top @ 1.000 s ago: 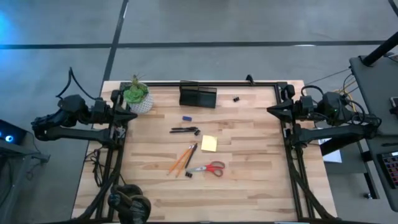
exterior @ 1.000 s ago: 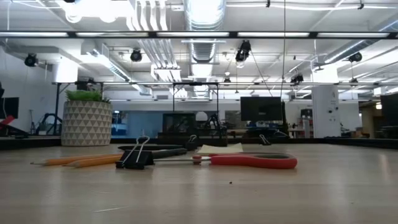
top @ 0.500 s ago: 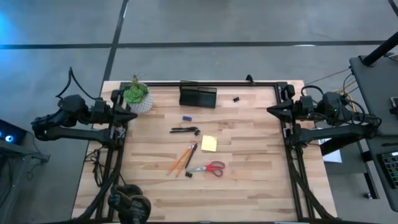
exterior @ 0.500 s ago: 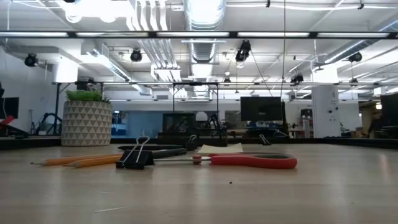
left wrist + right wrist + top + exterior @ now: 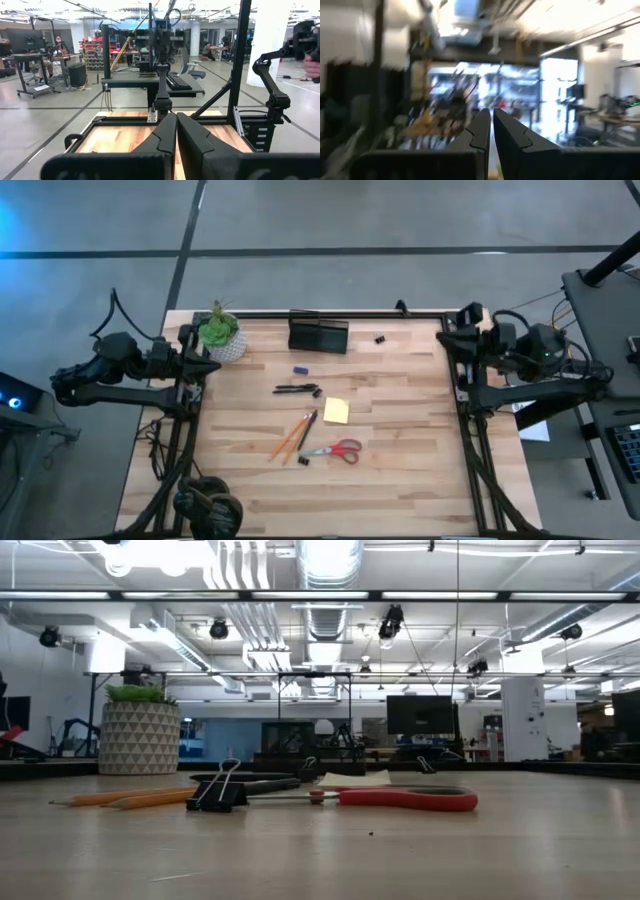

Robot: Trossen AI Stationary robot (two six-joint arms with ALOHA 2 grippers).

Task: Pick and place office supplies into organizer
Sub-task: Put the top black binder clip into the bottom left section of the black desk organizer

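Observation:
All the supplies lie flat on the wooden table in the high view. Red-handled scissors (image 5: 335, 449) are nearest the near edge, with orange pencils (image 5: 287, 443) and a black binder clip (image 5: 303, 461) beside them. The yellow sticky-note pad (image 5: 336, 411), black pens (image 5: 297, 389) and small purple piece (image 5: 299, 369) lie farther back. A small black clip (image 5: 380, 338) sits by the far edge. The black organizer (image 5: 319, 335) stands at the far edge. My left gripper (image 5: 214, 366) is shut at the left edge. My right gripper (image 5: 447, 338) is shut at the far right corner. Neither touches anything.
A potted green plant (image 5: 221, 335) in a white patterned pot stands at the far left corner, left of the organizer. Black frame rails (image 5: 460, 420) run along the table's left, right and far edges. In the low view the binder clip (image 5: 220, 790) stands in front of the pencils.
My right arm has risen a little near the far right corner, and its gripper has turned with it; the blur in its wrist view fits this motion. The left arm and all the supplies have kept still.

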